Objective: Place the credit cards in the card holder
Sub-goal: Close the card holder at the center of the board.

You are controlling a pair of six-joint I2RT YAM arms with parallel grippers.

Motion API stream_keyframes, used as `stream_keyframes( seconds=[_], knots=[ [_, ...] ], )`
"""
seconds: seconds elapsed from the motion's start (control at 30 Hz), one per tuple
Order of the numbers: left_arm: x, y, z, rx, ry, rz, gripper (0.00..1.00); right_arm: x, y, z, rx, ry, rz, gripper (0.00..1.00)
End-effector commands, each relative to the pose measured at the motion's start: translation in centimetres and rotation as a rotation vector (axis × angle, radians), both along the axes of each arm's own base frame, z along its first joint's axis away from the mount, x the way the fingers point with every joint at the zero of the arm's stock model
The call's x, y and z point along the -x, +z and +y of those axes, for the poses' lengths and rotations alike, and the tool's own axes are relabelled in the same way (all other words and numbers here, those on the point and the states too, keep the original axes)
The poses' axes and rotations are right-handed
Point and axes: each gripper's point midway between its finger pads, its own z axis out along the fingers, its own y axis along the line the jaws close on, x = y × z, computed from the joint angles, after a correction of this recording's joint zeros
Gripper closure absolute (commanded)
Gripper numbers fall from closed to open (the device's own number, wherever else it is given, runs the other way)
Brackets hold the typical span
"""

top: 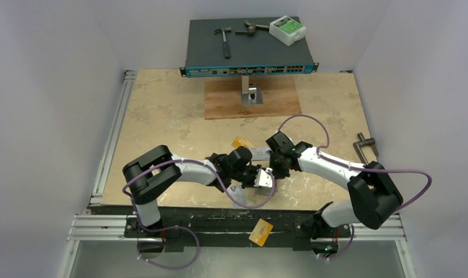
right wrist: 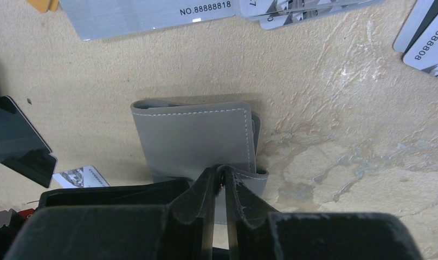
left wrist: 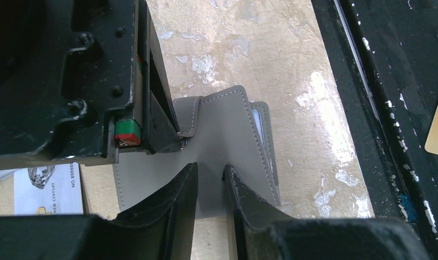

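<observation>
Card holder, near-centre on the table: flap (snap tab) pinched by the nearly closed right gripper; left gripper narrowly parted over its cover, grip uncertain; credit cards beyond.

We see a flat folding card holder in plain matt grey, with a line of pale stitching along its edges. In the left wrist view a bluish-white layer shows at its side. The thin rectangular silver-grey cards have a brushed sheen and black printed numbers. One thin orange-yellow card stands out against the black metal rail. The stone-look tabletop is beige, mottled with whitish patches. The left gripper and right gripper are black, and the right one bears a small red-and-green block. The thin arm cables are purple, and the flat wooden board is reddish brown.
</observation>
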Motion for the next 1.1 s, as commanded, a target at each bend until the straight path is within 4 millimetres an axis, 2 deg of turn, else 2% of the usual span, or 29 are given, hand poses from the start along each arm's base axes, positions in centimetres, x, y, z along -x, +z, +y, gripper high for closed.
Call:
stream_keyframes(
  seconds=[0.0,0.43,0.7,0.87,0.93,1.07],
  knots=[
    [0.2,-2.8,2.0,-0.108,0.012,0.021,0.76,0.2,0.6,1.8,-0.082,0.029,-0.013,0.89],
    [0.3,-2.8,2.0,-0.109,0.009,0.021,0.77,0.5,1.2,1.9,-0.113,0.006,-0.021,0.82],
    [0.3,-2.8,2.1,-0.109,0.008,0.022,0.77,0.4,1.3,1.3,-0.081,-0.011,-0.03,0.9],
    [0.3,-2.8,2.0,-0.11,0.007,0.023,0.78,-0.3,3.0,0.8,-0.043,0.015,-0.069,0.71],
    [0.3,-2.8,2.0,-0.109,0.007,0.022,0.78,-0.3,3.5,0.7,-0.039,0.02,-0.075,0.69],
    [0.3,-2.8,2.0,-0.109,0.008,0.022,0.78,0.3,3.1,0.4,-0.032,0.01,-0.063,0.69]
  ],
)
